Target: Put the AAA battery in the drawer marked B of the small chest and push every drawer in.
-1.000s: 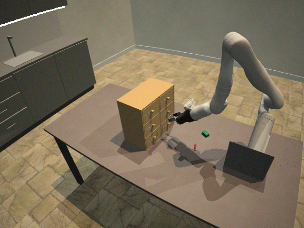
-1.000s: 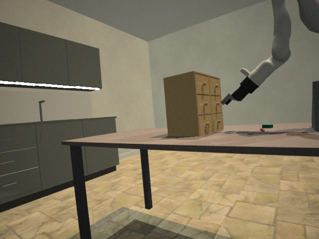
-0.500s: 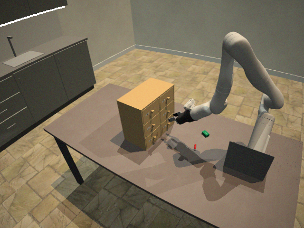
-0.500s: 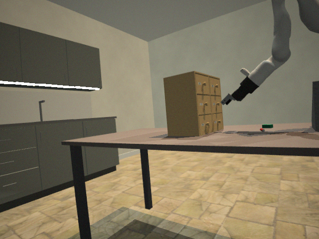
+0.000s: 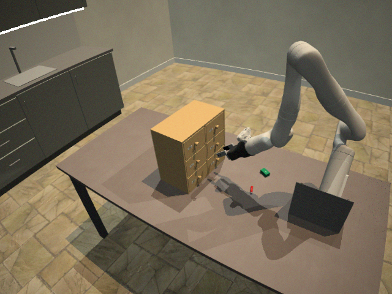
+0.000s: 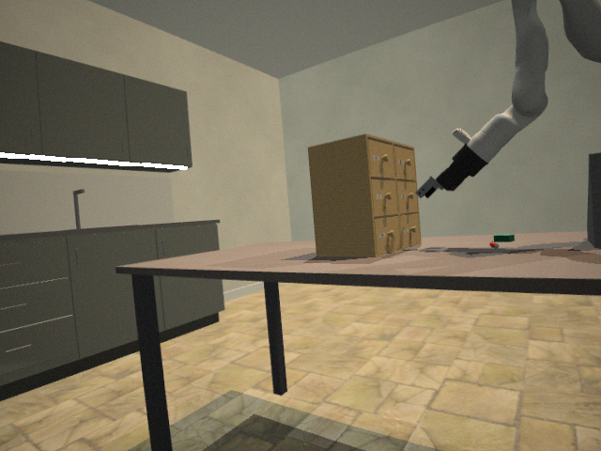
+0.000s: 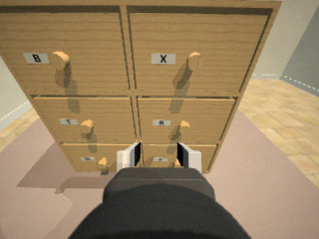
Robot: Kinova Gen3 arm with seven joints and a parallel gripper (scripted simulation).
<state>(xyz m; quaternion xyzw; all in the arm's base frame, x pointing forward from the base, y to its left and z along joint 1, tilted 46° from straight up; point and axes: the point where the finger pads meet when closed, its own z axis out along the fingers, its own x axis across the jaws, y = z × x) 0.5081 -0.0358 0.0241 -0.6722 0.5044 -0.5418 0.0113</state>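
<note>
Top view, L to R: chest point(image 5: 169, 158) point(image 6: 339, 198) point(image 7: 132, 50) upright on the tabletop point(image 5: 120, 152) point(image 6: 242, 259) point(image 7: 249, 174), all drawers in or nearly so. Drawer B point(image 5: 190, 153) point(image 6: 378, 169) point(image 7: 95, 37), top row, L col. in wrist view, looks shut. End effector point(image 5: 222, 150) point(image 6: 423, 193) point(image 7: 159, 150) is in front of the chest, fingers wide, nothing held. Red AAA battery (prob.) point(image 5: 251, 188) point(image 6: 493, 244) lies out in front of the chest; green block point(image 5: 265, 172) point(image 6: 503, 238) nearby, to stay put. Done: nothing visible. Left: open B, load batt., close B, back arm off.
</note>
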